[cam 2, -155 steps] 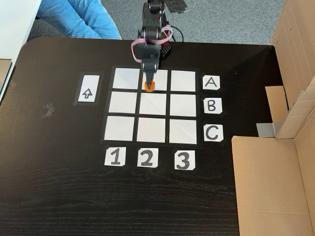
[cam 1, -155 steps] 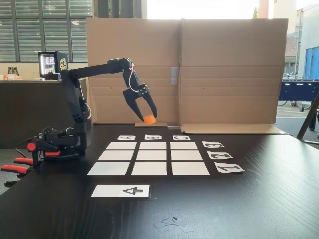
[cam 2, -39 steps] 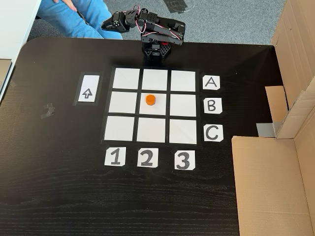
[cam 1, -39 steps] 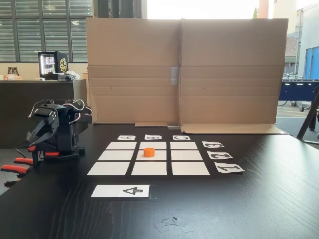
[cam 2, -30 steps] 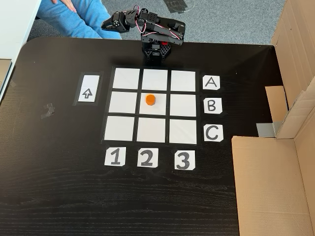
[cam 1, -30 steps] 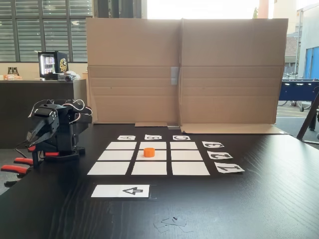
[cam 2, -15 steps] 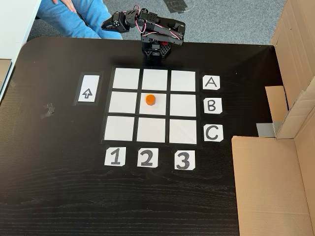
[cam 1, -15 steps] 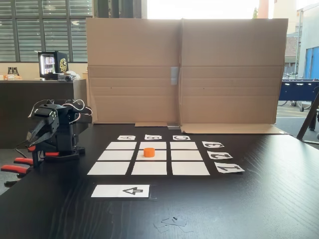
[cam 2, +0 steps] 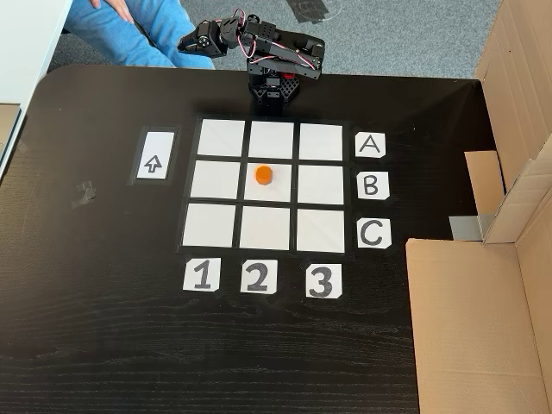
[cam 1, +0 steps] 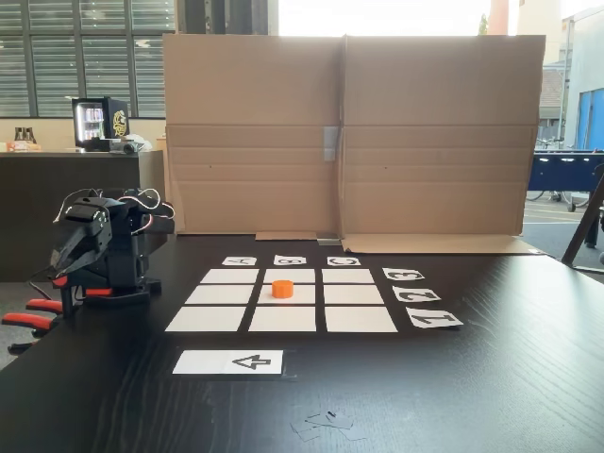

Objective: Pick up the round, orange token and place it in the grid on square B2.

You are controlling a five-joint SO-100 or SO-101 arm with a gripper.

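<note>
The orange token (cam 1: 282, 288) (cam 2: 264, 176) stands upright on square B2 (cam 1: 307, 294) (cam 2: 280, 191), the centre cell of the white grid (cam 1: 206, 319) (cam 2: 210, 226), slightly toward the A row. The black arm is folded back over its base at the table's edge, well clear of the grid. Its gripper (cam 1: 60, 272) (cam 2: 185, 40) hangs off to the side of the base, pointing nearly level, and looks shut with nothing in it.
A cardboard wall (cam 1: 349, 132) (cam 2: 470, 328) borders the table beyond the letter labels. A white strip with a black arrow (cam 1: 228, 361) (cam 2: 153, 156) lies beside column 1. Red-orange clamp handles (cam 1: 28, 319) stick out near the arm base. A person's blue-clad legs (cam 2: 129, 30) are beyond the table.
About five seconds ago the gripper held the token above the grid. The token now rests on the centre cell and the arm has folded back. Nothing has moved in the last second.
</note>
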